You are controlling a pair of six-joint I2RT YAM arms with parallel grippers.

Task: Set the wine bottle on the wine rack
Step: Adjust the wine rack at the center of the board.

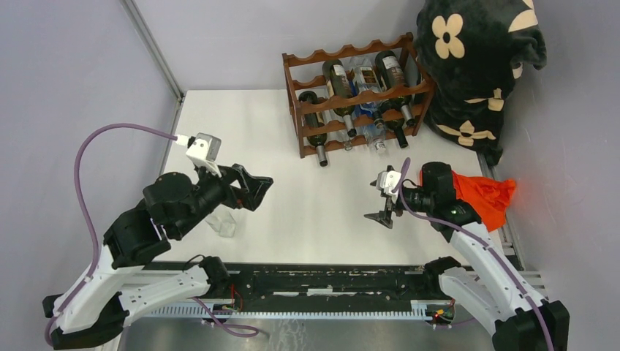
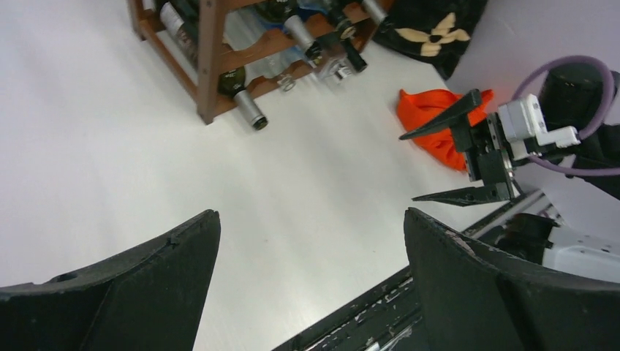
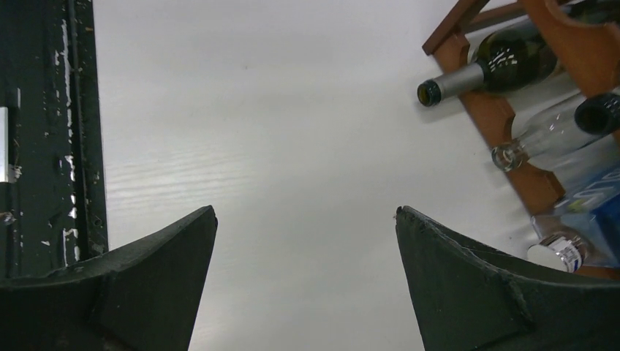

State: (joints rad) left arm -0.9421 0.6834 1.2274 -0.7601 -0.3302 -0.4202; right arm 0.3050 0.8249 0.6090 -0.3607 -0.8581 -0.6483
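I look down at the white table (image 1: 292,146) from above. The wine rack (image 1: 296,99) stands at the far side, toward the right. It is made of red-brown wood with wavy rails. Just beside it on the right sits a big black blanket (image 1: 475,51) with pale flowers on it.

Wine bottles (image 1: 338,79) lie on their sides in the rack. Some are dark and some are clear glass. Their necks point toward my arms. One dark bottle with a silver neck (image 3: 497,62) lies at the bottom left end of the rack. I cannot tell which bottle is the one for my job, but every bottle I see is lying in the rack.

My right gripper (image 1: 382,199) hangs over the table in front of the rack, well apart from it. Its two fingers are spread wide and there is nothing between them. An orange cloth (image 1: 491,197) lies next to the right arm, by the table edge.

My left gripper (image 1: 257,191) is over the left part of the table, far from the rack. Its fingers are spread wide too, and it holds nothing. Below the left arm there is a small clear thing (image 1: 223,223) on the table. I cannot tell what it is.
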